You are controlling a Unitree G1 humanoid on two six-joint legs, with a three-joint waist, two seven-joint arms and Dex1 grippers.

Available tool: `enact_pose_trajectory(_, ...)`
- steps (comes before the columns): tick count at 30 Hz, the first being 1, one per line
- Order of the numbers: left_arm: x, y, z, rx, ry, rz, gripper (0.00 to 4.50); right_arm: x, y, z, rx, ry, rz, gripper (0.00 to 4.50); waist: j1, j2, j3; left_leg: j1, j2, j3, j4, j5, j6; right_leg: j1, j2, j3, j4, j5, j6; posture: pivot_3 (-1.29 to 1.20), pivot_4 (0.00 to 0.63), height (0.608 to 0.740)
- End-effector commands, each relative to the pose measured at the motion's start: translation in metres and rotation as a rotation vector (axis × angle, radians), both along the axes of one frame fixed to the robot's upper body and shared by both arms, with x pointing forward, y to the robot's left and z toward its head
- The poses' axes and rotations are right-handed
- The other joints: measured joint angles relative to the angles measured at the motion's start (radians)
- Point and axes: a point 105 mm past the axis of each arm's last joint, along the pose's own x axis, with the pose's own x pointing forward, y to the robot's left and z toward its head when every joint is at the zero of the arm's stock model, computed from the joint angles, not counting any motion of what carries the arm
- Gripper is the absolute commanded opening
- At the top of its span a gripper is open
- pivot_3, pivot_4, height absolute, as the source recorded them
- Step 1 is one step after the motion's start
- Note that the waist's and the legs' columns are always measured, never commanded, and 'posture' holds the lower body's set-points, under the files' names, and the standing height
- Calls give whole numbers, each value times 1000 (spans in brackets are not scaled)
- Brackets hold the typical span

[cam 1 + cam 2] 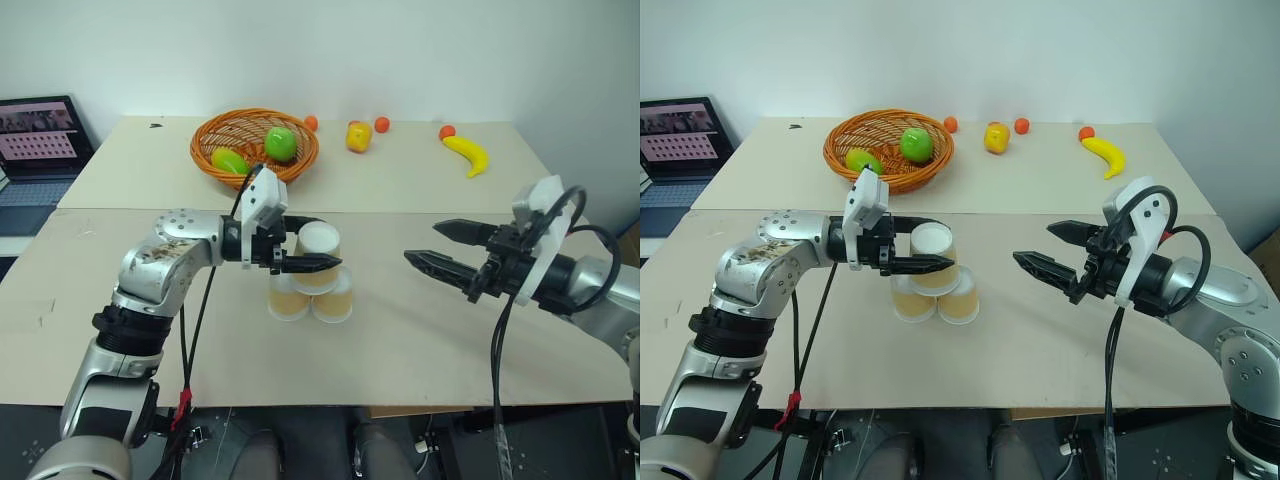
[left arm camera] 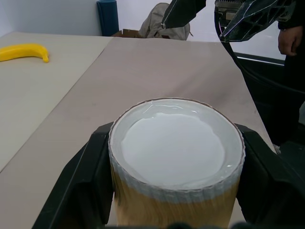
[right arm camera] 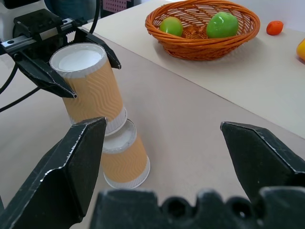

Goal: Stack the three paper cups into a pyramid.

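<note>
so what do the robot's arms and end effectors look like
Both arms have silver-grey metal shells with black joints; the left arm looks scuffed. Each end effector, left and right, has two black pointed fingers and a white camera mount at the wrist. Black cables hang from both wrists, the left with a red clip.

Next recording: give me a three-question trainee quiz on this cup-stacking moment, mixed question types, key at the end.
1. True or false: the left pincer is shut on the top cup.
2. How many paper cups stand on the table under that cup? A) one B) two C) three
3. Fill in: the right pincer is ____ and holds nothing.

Key: 1 true. 2 B, the two base cups and, side by side. 3 open.
</note>
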Motion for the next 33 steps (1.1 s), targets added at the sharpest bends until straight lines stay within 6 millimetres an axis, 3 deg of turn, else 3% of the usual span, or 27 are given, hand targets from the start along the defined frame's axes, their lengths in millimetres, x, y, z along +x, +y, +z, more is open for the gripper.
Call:
enact_pose_trajectory(1, -2, -5, 13, 8, -84, -28, 3138, -5, 1, 13, -2, -67, 8, 4500, 0, 0, 0, 0, 0, 0, 0, 0, 0, 0, 0, 0, 0, 0, 0, 0, 150, 737)
enact_pose_trajectory(3, 0, -6, 15, 2, -89, -24, 3138, -5, 1, 13, -2, -67, 7, 4500, 1, 0, 0, 0, 0, 0, 0, 0, 0, 0, 0, 0, 0, 0, 0, 0, 150, 737)
enact_pose_trajectory(6, 0, -7, 18, -13, -79, -28, 3991, -5, 0, 13, -5, -68, 4, 4500, 0, 0, 0, 0, 0, 0, 0, 0, 0, 0, 0, 0, 0, 0, 0, 0, 150, 737)
enact_pose_trajectory(7, 0, -7, 19, -22, -72, -25, 4456, -5, 0, 13, -5, -68, 3, 4500, 0, 0, 0, 0, 0, 0, 0, 0, 0, 0, 0, 0, 0, 0, 0, 0, 150, 737)
enact_pose_trajectory(16, 0, -7, 31, -47, -77, -23, 4486, -3, -1, 11, -7, -63, 2, 4500, 0, 0, 0, 0, 0, 0, 1, 0, 0, 0, 0, 0, 0, 0, 0, 0, 150, 737)
enact_pose_trajectory(25, -6, -3, 81, -93, -168, -44, 4486, -2, -2, 11, -8, -60, 2, 4500, -2, 0, 0, 0, 0, 0, 1, 0, 0, 0, 0, 0, 0, 0, 0, 0, 150, 737)
enact_pose_trajectory(30, 2, 32, 109, -110, -180, 87, 4486, -4, -10, 9, -14, -44, -19, 4500, -7, 0, 0, 0, 0, 0, 1, 0, 0, 0, 0, 0, 1, 0, 0, 0, 150, 737)
enact_pose_trajectory(33, 1, 77, 91, -59, -71, 217, 4486, -12, -27, -2, -59, -5, -58, 4500, -10, 1, 0, 0, 0, 0, 0, 0, 0, 0, 0, 0, 0, 0, 1, 0, 150, 737)
